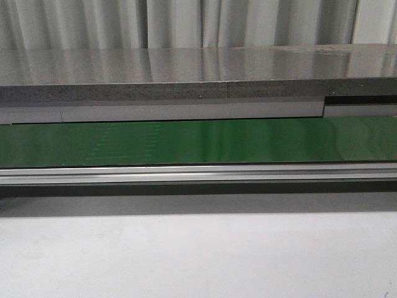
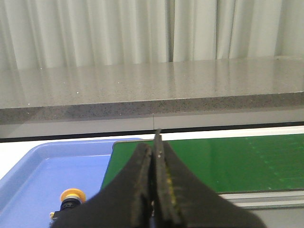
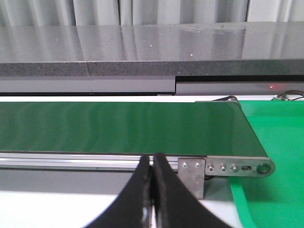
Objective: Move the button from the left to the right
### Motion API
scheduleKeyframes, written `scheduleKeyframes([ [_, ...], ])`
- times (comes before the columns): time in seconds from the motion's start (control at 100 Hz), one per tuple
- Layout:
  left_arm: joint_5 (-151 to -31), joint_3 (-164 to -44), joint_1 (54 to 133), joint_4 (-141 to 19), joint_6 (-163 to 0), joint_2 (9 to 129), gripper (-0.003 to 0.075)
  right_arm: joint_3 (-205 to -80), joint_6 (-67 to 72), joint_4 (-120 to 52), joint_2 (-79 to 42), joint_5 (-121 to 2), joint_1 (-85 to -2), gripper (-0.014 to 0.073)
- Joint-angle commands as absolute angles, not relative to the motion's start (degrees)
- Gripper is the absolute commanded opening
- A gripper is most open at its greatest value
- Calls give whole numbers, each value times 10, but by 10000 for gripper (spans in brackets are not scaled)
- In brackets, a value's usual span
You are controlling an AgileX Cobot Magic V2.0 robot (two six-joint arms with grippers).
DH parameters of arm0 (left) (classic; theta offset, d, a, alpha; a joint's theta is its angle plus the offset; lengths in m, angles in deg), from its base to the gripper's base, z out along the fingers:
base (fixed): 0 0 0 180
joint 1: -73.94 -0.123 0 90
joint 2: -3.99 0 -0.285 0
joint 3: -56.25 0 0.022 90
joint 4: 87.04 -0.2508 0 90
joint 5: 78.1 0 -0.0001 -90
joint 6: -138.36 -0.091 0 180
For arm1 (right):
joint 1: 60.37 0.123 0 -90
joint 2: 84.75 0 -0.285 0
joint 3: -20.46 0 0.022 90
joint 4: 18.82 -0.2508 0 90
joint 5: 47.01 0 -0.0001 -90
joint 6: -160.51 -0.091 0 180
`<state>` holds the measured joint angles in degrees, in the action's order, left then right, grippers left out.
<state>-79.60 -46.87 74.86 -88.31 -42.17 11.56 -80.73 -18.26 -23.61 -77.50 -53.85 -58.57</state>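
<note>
Pale curtains (image 1: 186,22) hang behind a grey stone ledge (image 1: 186,74) and a green conveyor belt (image 1: 198,141). Both the left gripper (image 2: 154,142) and the right gripper (image 3: 152,164) have their fingers clenched together on nothing. Beside the belt's left end, the button (image 2: 72,198) sits in a blue tray (image 2: 33,175).

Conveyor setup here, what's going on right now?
Nothing is being handled yet. The button sits in a blue tray at the left end of the green conveyor belt, which carries nothing in view. The left gripper and right gripper are both shut and empty, facing the belt.
</note>
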Motion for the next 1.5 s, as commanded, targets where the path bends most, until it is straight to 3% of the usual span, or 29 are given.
scheduleKeyframes([
  [0.0, -750, -443, 752, -882, -416, 96, -19, -818, -181, -231, -782, -490, -586, -66],
  [0.49, -738, -455, 752, -882, -416, 96, -19, -818, -181, -231, -782, -490, -586, -66],
  [0.78, -902, -596, 752, -879, -416, 148, -19, -818, -181, -231, -782, -490, -586, -66],
  [1.21, -1238, -857, 752, -885, -416, 387, -19, -818, -181, -231, -782, -490, -586, -66],
  [1.49, -1252, -874, 752, -880, -416, 464, -19, -818, -181, -231, -782, -490, -586, -66],
])
